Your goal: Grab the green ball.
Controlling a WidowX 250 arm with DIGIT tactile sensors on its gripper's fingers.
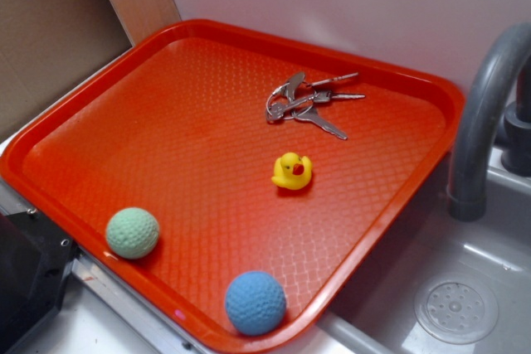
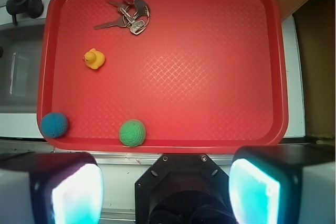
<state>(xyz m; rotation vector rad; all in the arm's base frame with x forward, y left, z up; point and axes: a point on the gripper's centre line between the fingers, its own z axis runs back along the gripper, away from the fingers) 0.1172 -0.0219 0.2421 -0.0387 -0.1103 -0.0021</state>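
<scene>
The green ball (image 1: 132,232) (image 2: 132,132), pale and dimpled, rests on the red tray (image 1: 249,32) (image 2: 281,77) against its near rim. In the wrist view my gripper (image 2: 165,190) hangs high above the counter, just outside that rim. It is open, with its two pale pads (image 2: 76,195) far apart and nothing between them. The ball lies beyond the gripper, slightly left of its centre line. The gripper does not show in the exterior view.
On the tray are also a blue dimpled ball (image 1: 255,303) (image 2: 54,124) in the corner by the sink, a yellow rubber duck (image 1: 292,171) (image 2: 94,59) and a bunch of keys (image 1: 307,105) (image 2: 128,15). A grey faucet (image 1: 485,113) and sink basin (image 1: 465,271) adjoin the tray.
</scene>
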